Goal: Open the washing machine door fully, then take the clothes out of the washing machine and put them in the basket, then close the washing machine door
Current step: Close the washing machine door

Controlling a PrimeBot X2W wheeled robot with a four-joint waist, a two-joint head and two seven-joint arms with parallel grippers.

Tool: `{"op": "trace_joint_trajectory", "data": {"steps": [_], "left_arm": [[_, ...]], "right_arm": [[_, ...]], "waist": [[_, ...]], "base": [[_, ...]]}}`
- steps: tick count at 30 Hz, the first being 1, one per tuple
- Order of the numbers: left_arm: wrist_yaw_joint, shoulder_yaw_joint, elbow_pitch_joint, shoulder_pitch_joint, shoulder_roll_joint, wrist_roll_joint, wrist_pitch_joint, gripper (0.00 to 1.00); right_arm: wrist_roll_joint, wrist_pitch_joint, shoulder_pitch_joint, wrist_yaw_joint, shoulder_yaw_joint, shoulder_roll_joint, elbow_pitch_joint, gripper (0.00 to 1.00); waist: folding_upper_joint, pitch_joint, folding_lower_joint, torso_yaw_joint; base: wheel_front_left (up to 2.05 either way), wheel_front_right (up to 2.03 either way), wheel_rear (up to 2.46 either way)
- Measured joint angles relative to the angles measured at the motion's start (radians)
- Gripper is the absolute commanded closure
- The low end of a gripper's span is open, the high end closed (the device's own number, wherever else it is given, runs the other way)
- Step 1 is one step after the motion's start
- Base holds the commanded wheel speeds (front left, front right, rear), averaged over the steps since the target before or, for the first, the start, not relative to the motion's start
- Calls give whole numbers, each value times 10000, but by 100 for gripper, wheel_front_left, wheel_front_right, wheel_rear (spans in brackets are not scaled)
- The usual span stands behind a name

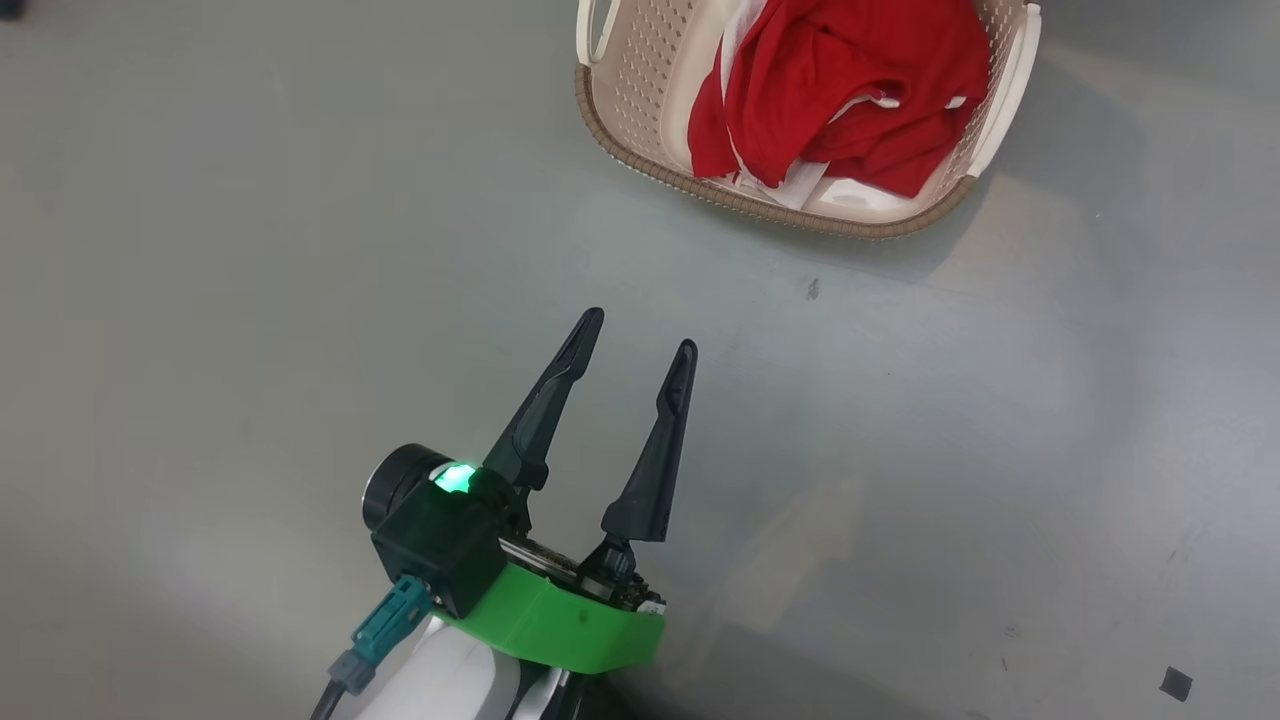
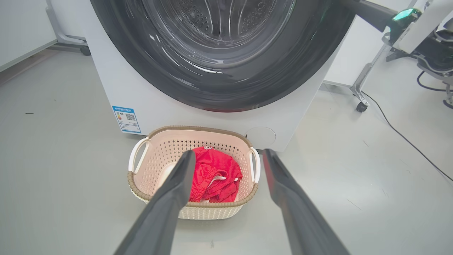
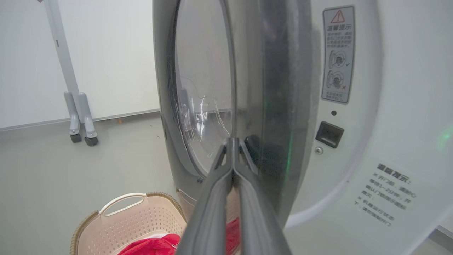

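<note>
Clothes (image 1: 850, 90), red, lie heaped in the cream basket (image 1: 640, 60) at one o'clock on the floor (image 1: 250, 300); our left fingers (image 1: 545, 410) spread wide, empty; our right fingers (image 3: 212, 198) pressed together near the washing machine door (image 3: 205, 88).

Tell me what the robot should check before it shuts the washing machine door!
1. Clothes in the basket: ok.
2. Left gripper open and empty: ok.
3. Right gripper shut, tips by the washing machine door: ok.
4. Door latched: not ok, it stands ajar.
5. Drum empty: cannot tell, only part of it shows through the glass.
</note>
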Motion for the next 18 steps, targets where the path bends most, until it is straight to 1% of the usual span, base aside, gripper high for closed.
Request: {"op": "trace_joint_trajectory", "data": {"steps": [5, 13, 15, 18], "left_arm": [[0, -165, -38, -147, -8, -121, 0, 0], [2, -167, -38, -149, -31, -165, 0, 0], [4, -171, -38, -148, -36, -176, 0, 0], [6, -174, -38, -148, -38, -184, 0, 0]], "right_arm": [[84, 207, -607, 0, -29, -96, 345, 100], [75, 401, -1181, 0, 366, -180, 656, 100], [79, 449, -1357, 4, 337, -178, 855, 100], [213, 476, -1584, 4, 6, -128, 1294, 100]], "waist": [[0, 210, -1, 148], [0, 332, -1, 352], [0, 358, -1, 390], [0, 395, -1, 445]], "base": [[0, 0, 0], [0, 0, 0], [0, 0, 0], [0, 0, 0]]}}
